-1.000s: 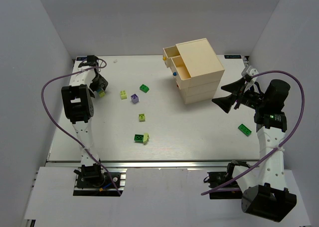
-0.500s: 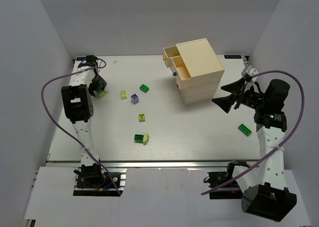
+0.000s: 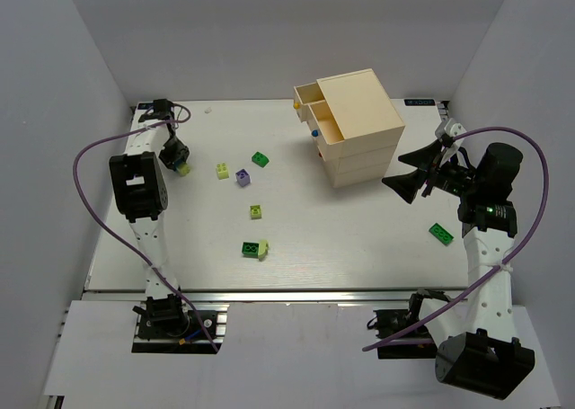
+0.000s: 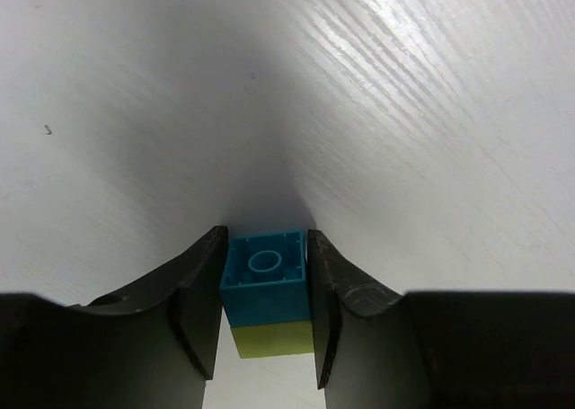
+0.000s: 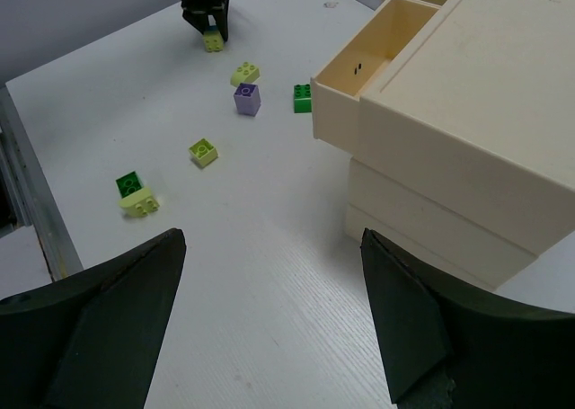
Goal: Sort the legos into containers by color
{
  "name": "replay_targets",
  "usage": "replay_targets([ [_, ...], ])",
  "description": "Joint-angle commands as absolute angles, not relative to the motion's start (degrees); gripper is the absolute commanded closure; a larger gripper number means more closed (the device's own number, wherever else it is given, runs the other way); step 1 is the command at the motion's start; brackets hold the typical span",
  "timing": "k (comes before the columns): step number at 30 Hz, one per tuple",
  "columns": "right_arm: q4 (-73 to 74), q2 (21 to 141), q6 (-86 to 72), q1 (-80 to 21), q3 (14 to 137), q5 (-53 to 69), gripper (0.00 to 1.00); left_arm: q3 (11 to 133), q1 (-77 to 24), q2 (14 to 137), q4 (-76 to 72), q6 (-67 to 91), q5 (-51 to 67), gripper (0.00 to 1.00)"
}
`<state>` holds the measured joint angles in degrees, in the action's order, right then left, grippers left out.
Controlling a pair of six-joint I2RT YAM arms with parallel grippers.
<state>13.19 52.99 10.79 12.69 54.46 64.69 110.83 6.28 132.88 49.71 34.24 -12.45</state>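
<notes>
Left gripper (image 4: 266,288) clamped on blue brick (image 4: 265,263) stacked on yellow-green brick (image 4: 269,340), far left of chest (image 3: 361,121).
Right gripper (image 3: 395,170) wide, empty, just right of chest.
Loose left of chest: two green bricks (image 3: 260,159), three pale yellow-green bricks (image 3: 222,170), one purple brick (image 3: 242,177).
One more green right of chest.
Two top drawers (image 3: 308,93) open.

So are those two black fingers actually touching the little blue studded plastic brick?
Touching. The left wrist view shows both black fingers of the left gripper flush against the small blue studded plastic brick, no gap either side.
</notes>
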Motion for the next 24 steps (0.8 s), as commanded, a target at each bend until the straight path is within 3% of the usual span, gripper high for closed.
replay_targets([
  [1,12.48,53.0,11.51,12.92,53.7,65.83,0.16,110.66,6.68,129.91,48.34,33.58,-9.06,0.81],
  [5,12.66,52.91,11.95,12.83,53.7,65.83,0.16,108.11,6.68,125.87,45.71,32.35,-3.97,1.0],
  [10,13.44,52.91,12.57,12.39,53.88,67.4,0.17,98.04,5.54,115.53,38.86,28.23,10.08,1.0],
  [13,17.21,52.65,16.24,11.69,55.01,69.7,0.2,87.57,5.54,106.64,26.51,26.02,24.22,1.0],
  [18,22.5,52.12,21.88,7.05,54.67,70.14,0.27,75.52,4.4,94.94,16.11,25.57,36.81,1.0],
  [24,26.02,56.32,23.04,-2.8,57.64,69.7,0.42,57.85,0.88,82.71,-18.05,36.96,58.43,1.0],
])
